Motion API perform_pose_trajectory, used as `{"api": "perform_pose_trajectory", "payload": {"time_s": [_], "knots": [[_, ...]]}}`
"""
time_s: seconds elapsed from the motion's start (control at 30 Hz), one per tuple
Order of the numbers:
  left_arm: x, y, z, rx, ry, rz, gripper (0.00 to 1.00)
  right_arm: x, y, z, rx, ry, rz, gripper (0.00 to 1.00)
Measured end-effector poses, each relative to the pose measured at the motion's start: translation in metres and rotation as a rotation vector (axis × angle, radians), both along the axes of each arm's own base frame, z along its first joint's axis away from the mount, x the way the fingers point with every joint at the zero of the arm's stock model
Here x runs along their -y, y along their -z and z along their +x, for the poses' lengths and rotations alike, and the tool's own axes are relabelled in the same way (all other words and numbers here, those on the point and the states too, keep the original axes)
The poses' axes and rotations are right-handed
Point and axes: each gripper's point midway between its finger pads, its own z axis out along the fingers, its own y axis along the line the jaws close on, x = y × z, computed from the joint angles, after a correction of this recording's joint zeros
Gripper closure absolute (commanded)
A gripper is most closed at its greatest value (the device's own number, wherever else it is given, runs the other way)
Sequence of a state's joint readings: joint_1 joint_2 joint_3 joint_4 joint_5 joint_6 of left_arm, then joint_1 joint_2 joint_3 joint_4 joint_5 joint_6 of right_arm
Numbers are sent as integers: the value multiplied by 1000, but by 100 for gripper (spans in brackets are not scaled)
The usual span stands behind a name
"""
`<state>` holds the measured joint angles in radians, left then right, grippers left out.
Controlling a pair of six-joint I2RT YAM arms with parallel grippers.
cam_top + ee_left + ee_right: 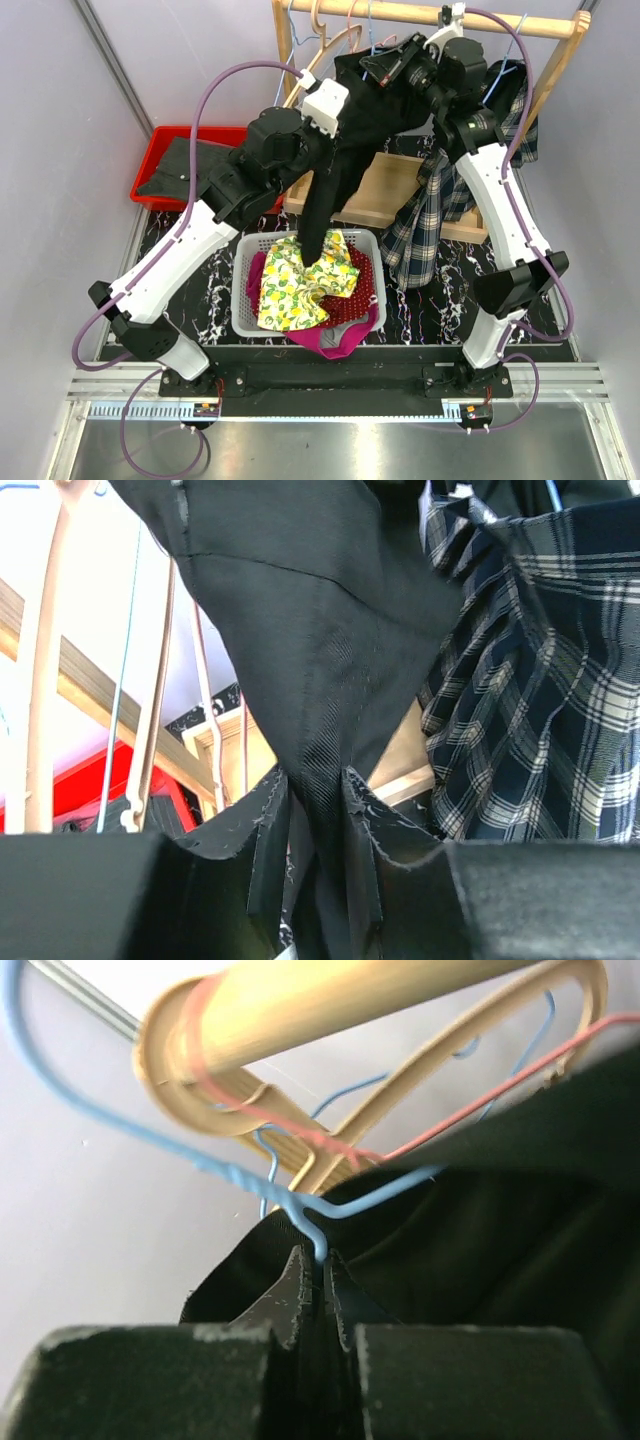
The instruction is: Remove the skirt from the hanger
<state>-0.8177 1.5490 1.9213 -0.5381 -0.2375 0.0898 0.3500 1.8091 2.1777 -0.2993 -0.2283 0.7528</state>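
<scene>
From above, the black skirt (pixel 345 150) hangs from the wooden rail (pixel 420 15), and its lower end trails down onto the clothes in the white basket (pixel 240 290). Both arms reach up to it, and a plaid garment (pixel 430 220) hangs just to its right. In the left wrist view, the left gripper (pixel 318 850) has a gathered fold of the skirt between its fingers (pixel 268 845), which stand a little apart. I cannot tell whether they press the cloth. In the right wrist view, the right gripper (pixel 318 1290) has its jaws together, pinching the neck of the blue wire hanger (pixel 270 1190) just under the rail, with the skirt's black cloth right behind.
</scene>
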Motion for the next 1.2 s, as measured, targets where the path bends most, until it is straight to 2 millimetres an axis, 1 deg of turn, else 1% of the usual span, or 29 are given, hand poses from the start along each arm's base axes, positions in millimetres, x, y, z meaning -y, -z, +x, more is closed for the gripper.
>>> {"api": "perform_pose_trajectory", "payload": {"time_s": [0.07, 0.1, 0.13, 0.2, 0.23, 0.27, 0.33, 0.4, 0.43, 0.47, 0.5, 0.57, 0.67, 0.77, 0.83, 0.87, 0.9, 0.93, 0.97, 1.0, 1.03, 1.07, 1.1, 1.13, 1.17, 1.2], "knots": [[-1, -2, -2, 6, 5, 4, 47, 3, -9, -6, 42, 0, -25, 100], [-2, -3, -3, 11, 4, 5, 43, 4, -15, -13, 69, -3, -38, 100], [-3, -5, -3, 16, 3, 8, 35, 5, -21, -21, 96, -5, -53, 100], [-5, -8, -4, 23, 1, 6, 29, 10, -34, -40, 158, -8, -80, 100], [-6, -9, -5, 27, -1, 3, 22, 13, -42, -50, 190, -10, -90, 100], [-8, -11, -5, 30, -4, 3, 20, 16, -47, -60, 208, -13, -97, 100], [-9, -13, -5, 34, -6, -2, 18, 19, -54, -78, 240, -26, -100, 100], [-9, -13, -5, 36, -6, -1, 17, 20, -57, -90, 258, -38, -101, 100], [-9, -13, -5, 35, -6, 0, 16, 19, -56, -96, 265, -48, -100, 100], [-9, -13, -5, 35, -6, 0, 11, 19, -55, -98, 268, -53, -102, 100], [-9, -13, -5, 35, -6, 0, 9, 18, -53, -100, 270, -58, -104, 100], [-9, -14, -6, 38, -5, 2, 6, 16, -43, -100, 264, -63, -116, 100], [-12, -18, -6, 49, -7, 8, 4, 6, -22, -101, 245, -95, -156, 100], [-19, -35, -6, 87, -27, 5, 5, -4, 0, -109, 219, -140, -192, 100], [-27, -51, -7, 121, -45, -9, 14, -5, 10, -119, 198, -167, -210, 100], [-34, -61, -8, 139, -54, -16, 21, -4, 13, -126, 189, -179, -220, 100], [-38, -68, -9, 151, -60, -27, 39, -2, 12, -131, 190, -184, -223, 100], [-43, -75, -10, 164, -68, -36, 47, -1, 10, -135, 193, -188, -224, 100], [-50, -82, -11, 174, -79, -49, 51, 1, 6, -142, 200, -193, -225, 100], [-57, -88, -13, 181, -85, -58, 53, 3, 2, -150, 210, -199, -224, 100], [-64, -93, -17, 185, -89, -68, 51, 6, -6, -160, 228, -204, -220, 100], [-68, -96, -19, 183, -90, -81, 45, 8, -12, -167, 241, -208, -216, 100], [-71, -98, -22, 179, -83, -90, 31, 10, -21, -176, 260, -216, -210, 100], [-72, -100, -25, 173, -69, -101, 4, 12, -30, -184, 282, -222, -203, 100], [-70, -101, -30, 161, -43, -116, 1, 14, -39, -191, 304, -224, -196, 100], [-65, -101, -35, 147, -9, -126, 1, 15, -45, -196, 319, -225, -190, 100]]}}
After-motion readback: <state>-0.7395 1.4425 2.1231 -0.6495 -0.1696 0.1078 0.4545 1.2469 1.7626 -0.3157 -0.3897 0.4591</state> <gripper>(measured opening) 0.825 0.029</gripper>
